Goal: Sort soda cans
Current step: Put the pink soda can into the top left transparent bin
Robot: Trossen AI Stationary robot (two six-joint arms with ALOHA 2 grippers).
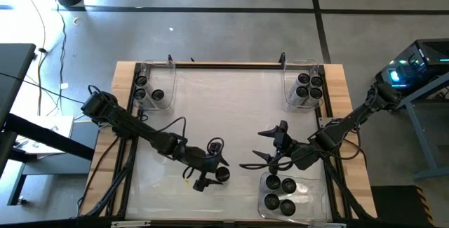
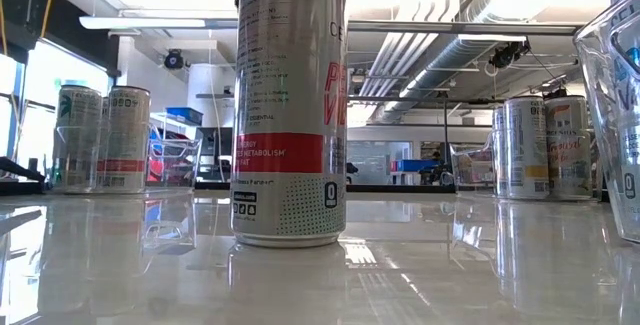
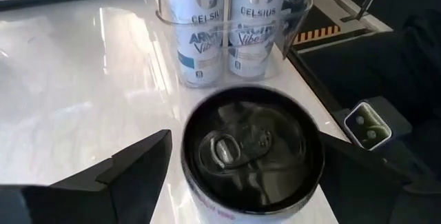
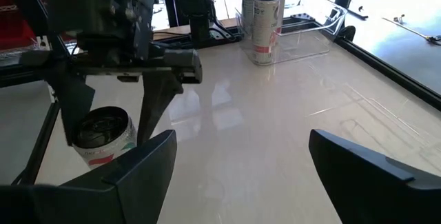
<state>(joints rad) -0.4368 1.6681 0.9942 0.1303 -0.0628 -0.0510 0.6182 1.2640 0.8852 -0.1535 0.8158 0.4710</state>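
A single soda can stands upright on the white desk, its long axis vertical and its dark round top with the pull tab facing straight up, toward the near middle of the desk. Its side is silvery-grey with a red band and small print low down. The left gripper sits over it with its fingers spread wide on either side of the can's top; whether the pads actually touch the wall is hard to judge, since they appear to stand slightly off it. The right gripper hangs just beside, fingers open and holding nothing, above bare desk close to the near right bin, which holds four upright cans. Three more cans stand upright in the far left bin and four in the far right bin, all with dark tops up; those in the near right bin carry blue lettering on pale sides.
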